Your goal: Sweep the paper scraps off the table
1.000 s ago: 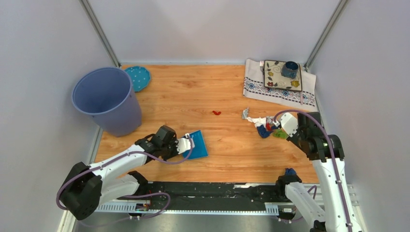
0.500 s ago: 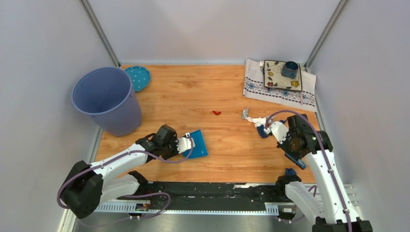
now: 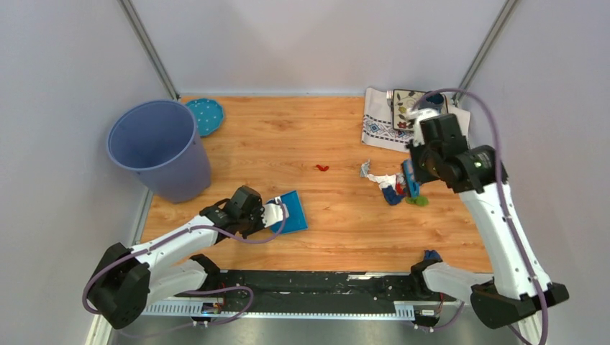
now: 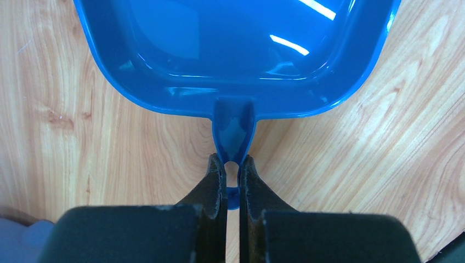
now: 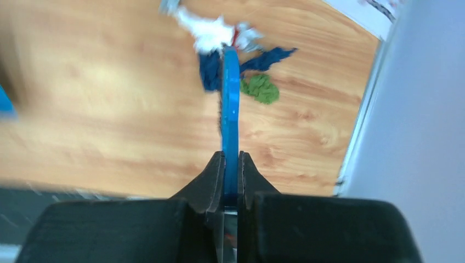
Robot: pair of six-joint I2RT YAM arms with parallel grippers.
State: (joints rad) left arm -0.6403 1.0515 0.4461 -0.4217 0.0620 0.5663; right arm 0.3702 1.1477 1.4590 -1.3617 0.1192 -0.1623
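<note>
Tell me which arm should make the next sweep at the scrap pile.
Right. The right gripper clamps a blue tool right beside the paper scraps; the left gripper holds the dustpan, well apart from them.

The right gripper (image 5: 231, 164) has swung up and back, its blue tool (image 5: 230, 93) now among the paper scraps (image 5: 211, 30).

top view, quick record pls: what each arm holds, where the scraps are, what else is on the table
left jaws: shut on dustpan handle, pan on table
right jaws: shut on flat blue tool, tip at the scrap pile
paper scraps: cluster right of centre, green scrap beside it, red scrap alone mid-table
other: blue bin far left, patterned cloth back right
</note>
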